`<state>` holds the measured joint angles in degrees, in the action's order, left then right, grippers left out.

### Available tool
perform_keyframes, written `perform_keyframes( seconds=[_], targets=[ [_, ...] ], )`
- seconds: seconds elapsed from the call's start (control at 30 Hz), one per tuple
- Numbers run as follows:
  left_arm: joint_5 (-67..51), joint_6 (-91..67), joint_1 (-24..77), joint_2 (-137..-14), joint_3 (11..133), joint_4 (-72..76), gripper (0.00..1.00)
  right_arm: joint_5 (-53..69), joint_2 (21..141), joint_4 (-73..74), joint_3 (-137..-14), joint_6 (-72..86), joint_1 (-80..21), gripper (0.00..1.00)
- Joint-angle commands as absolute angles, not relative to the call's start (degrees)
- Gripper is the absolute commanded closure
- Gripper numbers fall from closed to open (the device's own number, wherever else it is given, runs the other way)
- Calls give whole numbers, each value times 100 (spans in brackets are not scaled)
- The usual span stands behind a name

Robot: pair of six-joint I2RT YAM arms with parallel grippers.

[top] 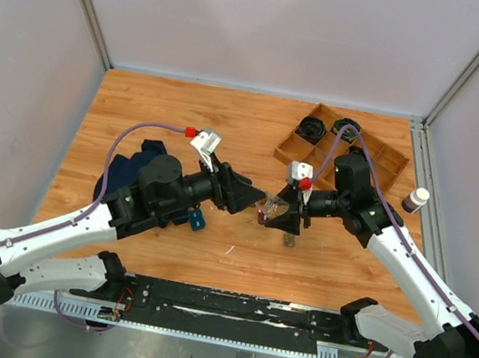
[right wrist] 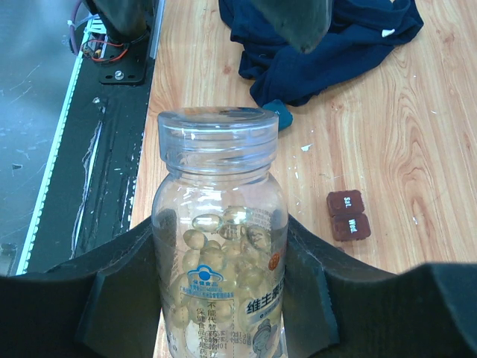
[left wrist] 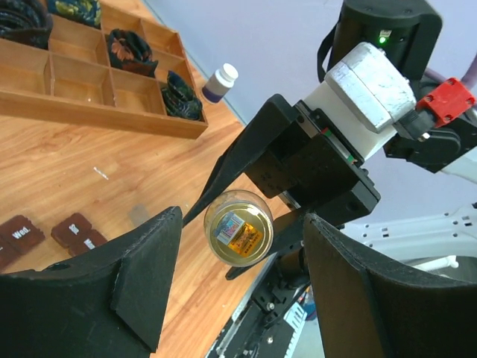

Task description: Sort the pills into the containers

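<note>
A clear bottle [right wrist: 220, 246] of yellow softgel pills with a clear lid is held off the table, and my right gripper [right wrist: 220, 261] is shut on its body. In the left wrist view the lid [left wrist: 238, 227] faces the camera between the fingers of my left gripper [left wrist: 242, 250], which stands open with a gap on each side. From above, the two grippers [top: 258, 202] [top: 283, 212] meet at the bottle [top: 273, 209] mid-table. The small dark-brown containers [right wrist: 347, 215] [left wrist: 76, 228], marked "Sat" and "Wed", lie on the wood beside it.
A wooden divided tray [top: 381, 157] [left wrist: 74, 82] with rolled dark patterned cloths sits at the back right. A small white-capped bottle [top: 415, 200] [left wrist: 218, 80] stands at the right edge. A navy cloth [top: 131, 166] [right wrist: 328, 45] and a teal object [top: 197, 219] lie left.
</note>
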<state>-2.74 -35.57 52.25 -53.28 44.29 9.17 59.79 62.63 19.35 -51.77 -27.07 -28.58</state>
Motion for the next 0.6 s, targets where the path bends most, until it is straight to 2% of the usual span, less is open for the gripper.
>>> perform_keyframes(
  seconds=[0.0,0.13,0.4,0.57],
  targets=[
    [81,-3402,5432,-5581,4763,568,32,5950,6245,1907,-5247,-2786,-2744,99],
    [-62,-3392,5500,-5739,4862,558,36,5942,6241,1907,-5247,-2786,-2742,99],
    [-214,-3357,5593,-5890,4966,448,37,5948,6242,1902,-5247,-2777,-2742,99],
    [-323,-3333,5602,-5923,4966,432,46,5945,6254,1907,-5256,-2769,-2742,99]
  ],
)
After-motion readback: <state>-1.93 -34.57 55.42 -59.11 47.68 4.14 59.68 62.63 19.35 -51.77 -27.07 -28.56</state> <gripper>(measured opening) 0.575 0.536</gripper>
